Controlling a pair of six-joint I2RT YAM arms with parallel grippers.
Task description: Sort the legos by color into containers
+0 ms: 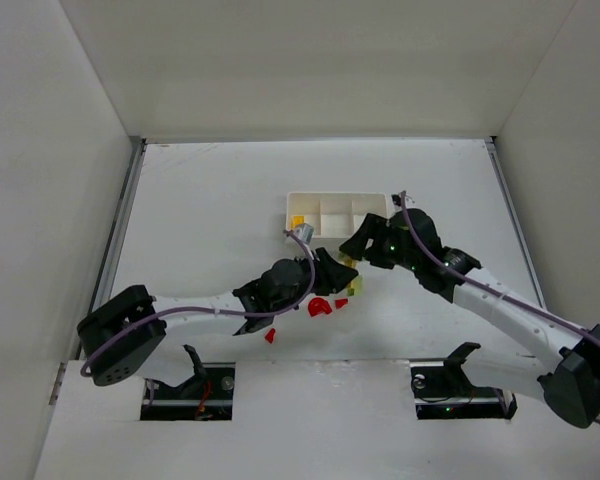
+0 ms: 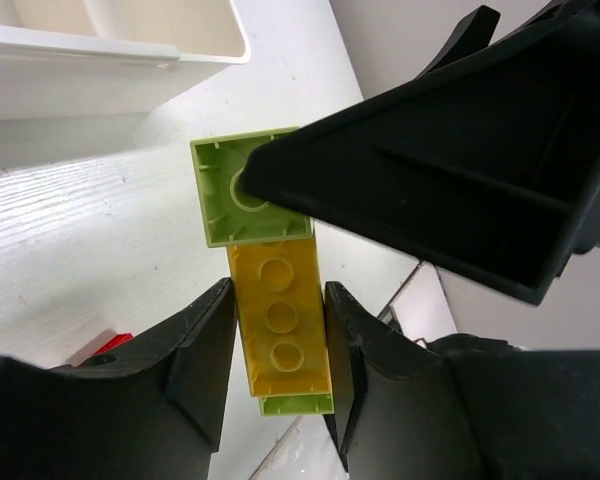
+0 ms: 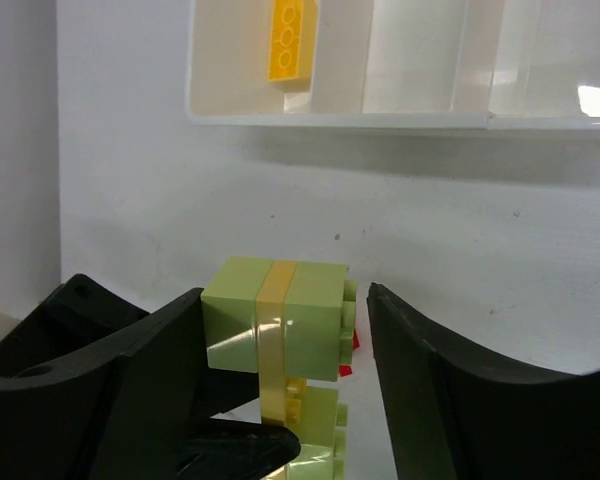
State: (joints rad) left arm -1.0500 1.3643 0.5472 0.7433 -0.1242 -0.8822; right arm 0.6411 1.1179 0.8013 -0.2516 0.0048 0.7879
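A clump of joined legos, a yellow plate (image 2: 278,320) between pale green bricks (image 2: 230,200), hangs between both grippers. My left gripper (image 2: 278,290) is shut on the yellow plate's sides. My right gripper (image 3: 285,295) stands open around the green and yellow stack (image 3: 275,315); its left finger lies against the stack and its right finger is clear of it. From above, the clump (image 1: 356,286) sits just in front of the white tray of containers (image 1: 335,197). One yellow lego (image 3: 292,38) lies in the tray's left compartment. Red legos (image 1: 320,307) lie on the table.
The tray's other two compartments (image 3: 410,60) hold nothing that I can see. A small red piece (image 1: 270,336) lies near the left arm's forearm. The right gripper's black finger (image 2: 430,170) covers part of the green brick in the left wrist view.
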